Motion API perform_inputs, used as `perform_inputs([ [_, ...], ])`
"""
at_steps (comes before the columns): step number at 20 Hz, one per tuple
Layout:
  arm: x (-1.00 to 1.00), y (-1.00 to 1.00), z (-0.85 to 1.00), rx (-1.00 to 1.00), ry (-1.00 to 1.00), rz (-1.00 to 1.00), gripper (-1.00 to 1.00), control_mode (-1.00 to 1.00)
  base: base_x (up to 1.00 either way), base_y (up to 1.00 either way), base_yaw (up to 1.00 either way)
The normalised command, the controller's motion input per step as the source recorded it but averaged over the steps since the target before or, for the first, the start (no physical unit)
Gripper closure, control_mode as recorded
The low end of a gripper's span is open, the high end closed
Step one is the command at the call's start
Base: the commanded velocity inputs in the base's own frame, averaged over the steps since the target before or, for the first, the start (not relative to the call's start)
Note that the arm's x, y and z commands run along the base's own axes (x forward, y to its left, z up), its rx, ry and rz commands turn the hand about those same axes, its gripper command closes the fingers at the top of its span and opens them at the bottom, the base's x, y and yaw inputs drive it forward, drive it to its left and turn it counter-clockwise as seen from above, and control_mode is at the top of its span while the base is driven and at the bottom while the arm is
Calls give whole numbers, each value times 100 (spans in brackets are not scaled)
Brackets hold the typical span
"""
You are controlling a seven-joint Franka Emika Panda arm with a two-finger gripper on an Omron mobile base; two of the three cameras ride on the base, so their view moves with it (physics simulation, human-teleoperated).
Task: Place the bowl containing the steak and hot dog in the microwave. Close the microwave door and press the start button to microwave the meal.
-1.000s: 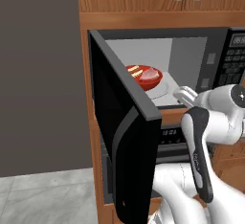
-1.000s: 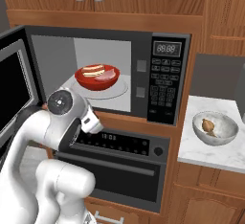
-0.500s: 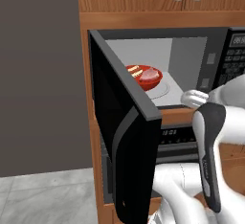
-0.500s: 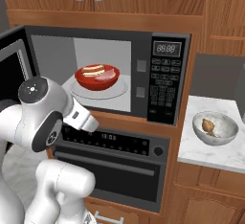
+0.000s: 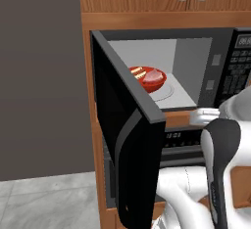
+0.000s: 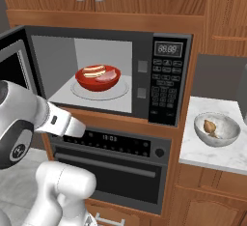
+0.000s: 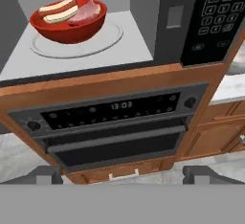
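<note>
1. The wide, shallow red bowl (image 6: 98, 77) sits on the round glass turntable (image 6: 100, 90) inside the large black microwave (image 6: 164, 80).
2. In it I see the flat pink steak (image 7: 85, 12) beside the tan-bunned hot dog (image 7: 58, 10).
3. The glossy black microwave door (image 5: 125, 135) stands open.
4. My pincer (image 7: 122, 173) faces the oven (image 7: 115, 127) below; I read its tips as wide apart, holding nothing.
</note>
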Motion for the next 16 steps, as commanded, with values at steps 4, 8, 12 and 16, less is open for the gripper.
perform_inputs([
  [4,-33,49,1,-23,0,5,-100,-100,0,0,0],
  [8,-38,50,0,-23,0,6,-100,-100,0,0,0],
  [12,-45,42,0,-21,0,7,-100,-100,0,0,0],
  [16,-47,34,0,-20,0,7,-100,-100,0,0,0],
])
